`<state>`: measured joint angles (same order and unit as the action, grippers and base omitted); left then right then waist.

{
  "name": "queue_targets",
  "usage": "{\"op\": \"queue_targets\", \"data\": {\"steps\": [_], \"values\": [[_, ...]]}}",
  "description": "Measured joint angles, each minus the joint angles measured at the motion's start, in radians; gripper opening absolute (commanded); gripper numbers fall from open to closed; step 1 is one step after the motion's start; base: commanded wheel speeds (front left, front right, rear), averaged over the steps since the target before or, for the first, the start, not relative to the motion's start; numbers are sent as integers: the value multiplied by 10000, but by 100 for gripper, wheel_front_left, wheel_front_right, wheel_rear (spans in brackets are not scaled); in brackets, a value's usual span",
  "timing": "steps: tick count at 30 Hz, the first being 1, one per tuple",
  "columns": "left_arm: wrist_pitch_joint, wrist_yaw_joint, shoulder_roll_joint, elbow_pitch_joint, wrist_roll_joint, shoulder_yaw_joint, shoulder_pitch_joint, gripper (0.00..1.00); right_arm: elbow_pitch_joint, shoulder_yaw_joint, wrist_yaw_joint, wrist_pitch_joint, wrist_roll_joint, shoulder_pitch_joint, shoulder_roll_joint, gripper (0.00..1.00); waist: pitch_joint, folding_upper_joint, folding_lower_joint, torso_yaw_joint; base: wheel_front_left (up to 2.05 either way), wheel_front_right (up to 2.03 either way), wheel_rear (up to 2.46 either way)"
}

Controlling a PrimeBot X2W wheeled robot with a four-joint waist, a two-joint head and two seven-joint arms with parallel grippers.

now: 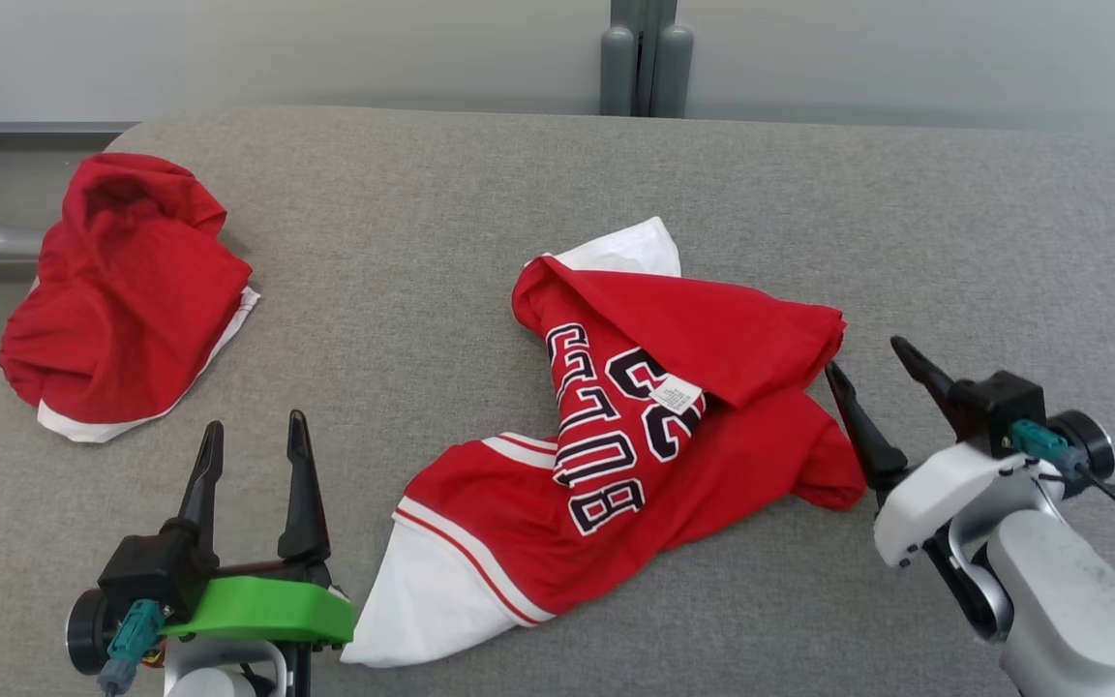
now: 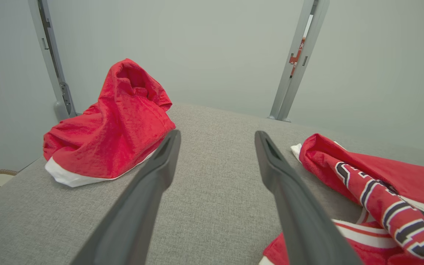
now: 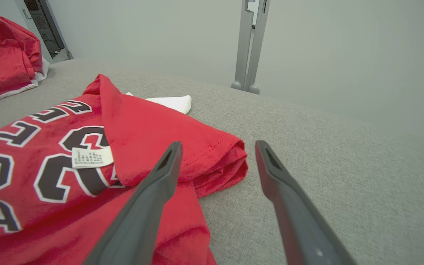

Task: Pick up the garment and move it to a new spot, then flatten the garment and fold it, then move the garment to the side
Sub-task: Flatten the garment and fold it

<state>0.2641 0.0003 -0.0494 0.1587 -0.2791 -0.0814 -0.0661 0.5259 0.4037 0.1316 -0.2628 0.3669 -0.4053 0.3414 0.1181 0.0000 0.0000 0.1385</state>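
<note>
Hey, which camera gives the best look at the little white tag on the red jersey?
The right wrist view: the tag lies close and face-on, its rows of print visible though unreadable. The head view shows the tag small and tilted. The left wrist view catches the jersey edge-on, the tag too unclear to tell.

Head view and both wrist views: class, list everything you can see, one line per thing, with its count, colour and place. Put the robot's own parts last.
table: one, grey cloth top, under everything
jersey: one, red with white trim and dark letters, crumpled at the table's middle
label: one, white, on the jersey among the letters
bundle: one, red garment with a white edge, heaped at the table's far left
post: one, grey, upright behind the table's far edge
left hand: one, dark fingers, open, over bare table left of the jersey
right hand: one, dark fingers, open, at the jersey's right edge
</note>
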Motion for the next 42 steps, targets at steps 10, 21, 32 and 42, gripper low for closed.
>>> {"op": "queue_targets", "data": {"steps": [10, 21, 32, 42], "values": [[0, -92, 0, -8, 113, -144, -5, 100, 554, -301, 0, 0, 42, 775, -581, 100, 90, 0, 0, 0, 0, 0, 0], [-2, -77, -2, 42, 150, -132, -1, 100, 2015, -15, 0, 0, 472, 705, -963, 0, 195, 0, 0, 208, 0, 0, 0], [0, -63, 2, 98, 165, -58, 198, 100, -6, -1164, 0, 0, 17, 1620, -489, 0, -174, 0, 0, -417, 0, 0, 0], [-2, -36, 2, 59, 115, -42, 377, 100, -1030, -1958, 0, 0, 40, 2964, 8, 0, -462, 0, 0, -889, 0, 0, 0]]}}
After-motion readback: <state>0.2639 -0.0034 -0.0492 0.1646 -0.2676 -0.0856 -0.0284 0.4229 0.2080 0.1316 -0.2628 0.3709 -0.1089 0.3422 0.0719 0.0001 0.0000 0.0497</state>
